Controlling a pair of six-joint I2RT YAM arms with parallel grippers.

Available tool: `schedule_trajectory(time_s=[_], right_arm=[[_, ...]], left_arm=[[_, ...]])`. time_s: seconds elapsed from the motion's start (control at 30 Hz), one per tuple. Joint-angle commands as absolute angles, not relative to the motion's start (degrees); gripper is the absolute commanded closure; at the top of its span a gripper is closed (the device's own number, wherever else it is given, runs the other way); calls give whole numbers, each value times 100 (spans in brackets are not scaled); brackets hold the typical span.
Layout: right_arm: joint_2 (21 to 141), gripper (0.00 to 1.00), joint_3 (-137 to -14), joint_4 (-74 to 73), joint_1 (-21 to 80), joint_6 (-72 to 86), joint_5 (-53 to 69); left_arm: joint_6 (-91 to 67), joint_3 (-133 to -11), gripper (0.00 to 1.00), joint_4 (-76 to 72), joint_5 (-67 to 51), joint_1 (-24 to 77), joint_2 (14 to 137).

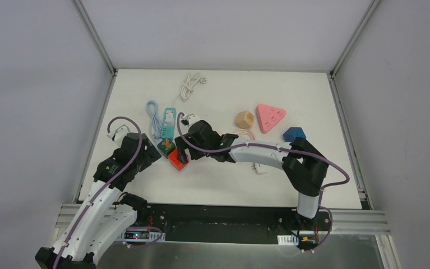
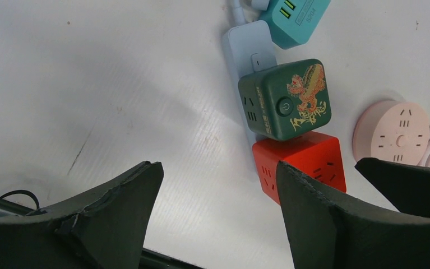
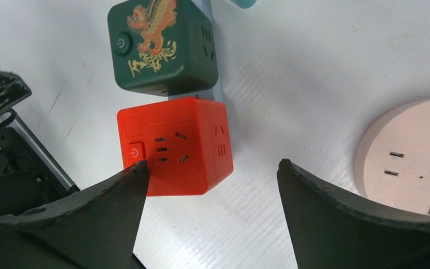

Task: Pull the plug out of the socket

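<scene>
Two grippers: the left gripper point(image 2: 218, 171) and the right gripper point(image 3: 212, 165) hang low over one cluster at the left-middle of the table point(image 1: 229, 92), facing each other, probably so one can brace while the other pulls.
Left grasp: its fingers point(image 2: 324, 224) are spread wide and empty; the red cube socket point(image 2: 302, 165) sits just past one finger, outside the gap.
Right grasp: its fingers point(image 3: 341, 218) are also wide apart and hold nothing; one tip overlaps the red cube's near corner, but I cannot tell if it touches.
Task's thing: the red cube and the green cube socket point(image 3: 162, 47) sit touching in a row along a pale blue strip point(image 2: 240, 45), with the strip's own switch point(image 2: 259, 60) just beside the green cube.
Seating: the cubes look plugged into the strip, though their undersides are hidden.
Step in hand: approach; nothing is gripped yet.
Next move calls for: closing squarely on flat faces, then a straight pull along the pins.
Risk: the tight packing could snag a neighbour, and the round pink socket point(image 3: 408, 157) lies near the right arm's outer finger.
</scene>
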State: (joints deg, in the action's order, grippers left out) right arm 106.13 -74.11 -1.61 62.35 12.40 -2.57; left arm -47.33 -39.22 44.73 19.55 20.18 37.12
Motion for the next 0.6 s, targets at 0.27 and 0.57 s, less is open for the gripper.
schedule_trajectory(time_s=[0.27, 0.57], right_arm=[[11005, 6, -8022, -139, 6606, 870, 160], [11113, 40, -8046, -292, 6658, 1050, -1046]], left_arm=[[-4746, -3991, 21, 4605, 2331, 2004, 3696], [-4741, -3848, 21, 4366, 1912, 2004, 3823]])
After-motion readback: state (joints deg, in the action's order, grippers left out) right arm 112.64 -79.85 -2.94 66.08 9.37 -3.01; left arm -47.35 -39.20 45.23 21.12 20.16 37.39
